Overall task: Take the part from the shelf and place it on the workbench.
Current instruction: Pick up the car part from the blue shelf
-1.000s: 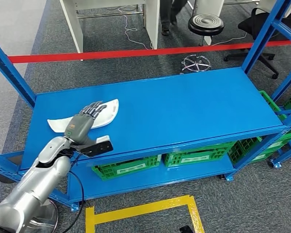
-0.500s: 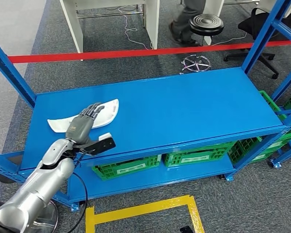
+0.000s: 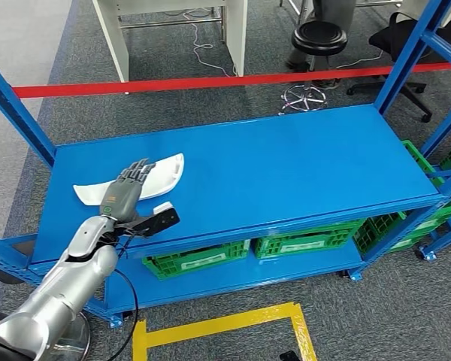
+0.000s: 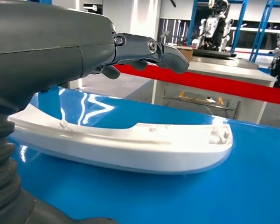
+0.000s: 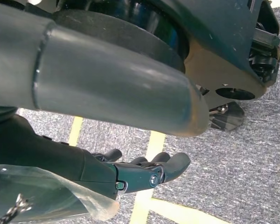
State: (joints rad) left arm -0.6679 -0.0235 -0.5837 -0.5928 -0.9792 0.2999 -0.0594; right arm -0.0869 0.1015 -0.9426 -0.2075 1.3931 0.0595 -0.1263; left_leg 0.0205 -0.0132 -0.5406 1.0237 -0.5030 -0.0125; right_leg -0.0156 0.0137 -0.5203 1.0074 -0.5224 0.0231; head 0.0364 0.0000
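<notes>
— Part [image 3: 155, 174] location?
— White, lying flat on the blue shelf [image 3: 279, 162], near its left end.
— Left robot hand [image 3: 122, 194]?
— Above the part, fingers spread, gripping nothing.
— Right robot hand [image 5: 145, 170]?
— Hanging over floor, loosely extended, empty.

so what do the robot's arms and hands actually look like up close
The left arm is a smooth silver shell in rounded segments, with a black cable looping beneath it. Its left hand has a grey back bearing a small orange marking and darker, jointed fingers with visible pivot screws; a black and white camera module sits at the wrist. The right hand shows the same dark fingers and a thick grey thumb.
</notes>
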